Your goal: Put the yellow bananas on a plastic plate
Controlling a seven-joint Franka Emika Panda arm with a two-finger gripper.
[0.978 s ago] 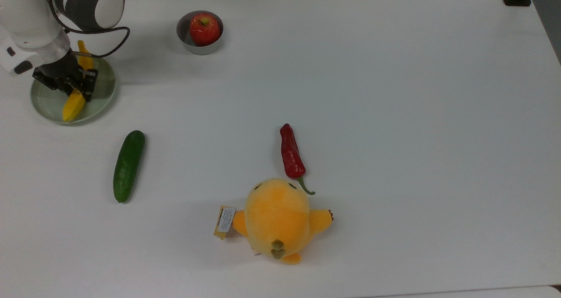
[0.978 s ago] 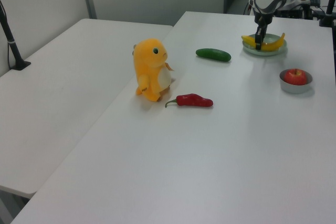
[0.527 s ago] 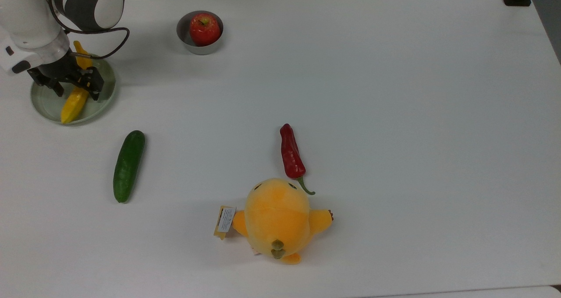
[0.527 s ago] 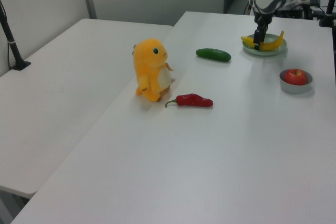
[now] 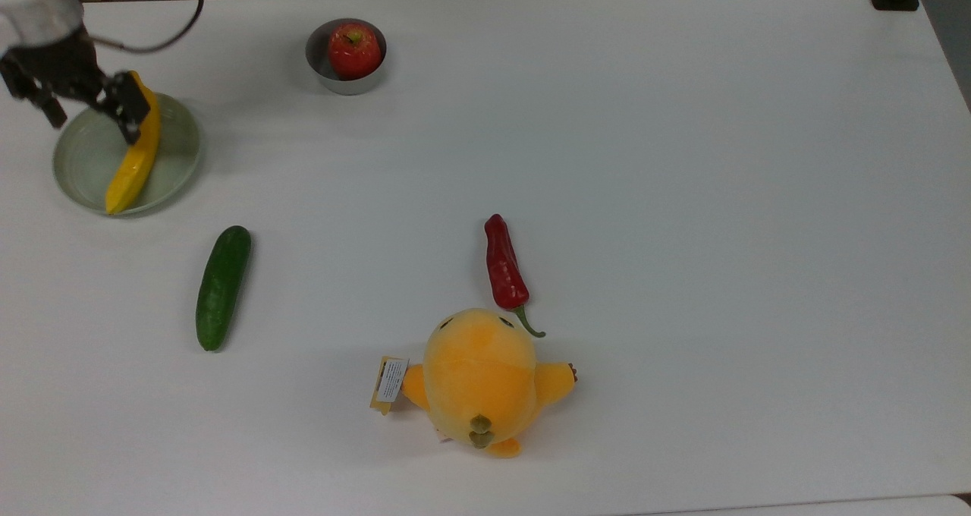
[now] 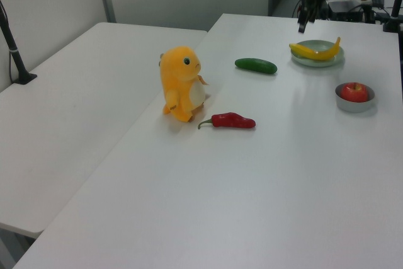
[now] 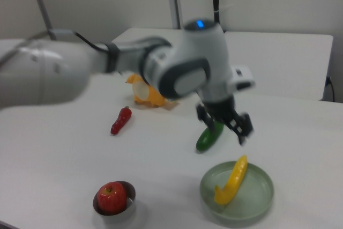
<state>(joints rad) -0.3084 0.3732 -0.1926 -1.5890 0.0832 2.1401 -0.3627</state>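
Where top view crops arm, right view shows claw (image 7: 224, 124) spread above banana (image 7: 232, 179) on plate (image 7: 257, 202).

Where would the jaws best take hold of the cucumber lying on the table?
Probably at the middle of the cucumber, coming straight down from above with the jaws across its narrow width. It lies flat on the table with bare surface on both long sides, well apart from the plate and chili.
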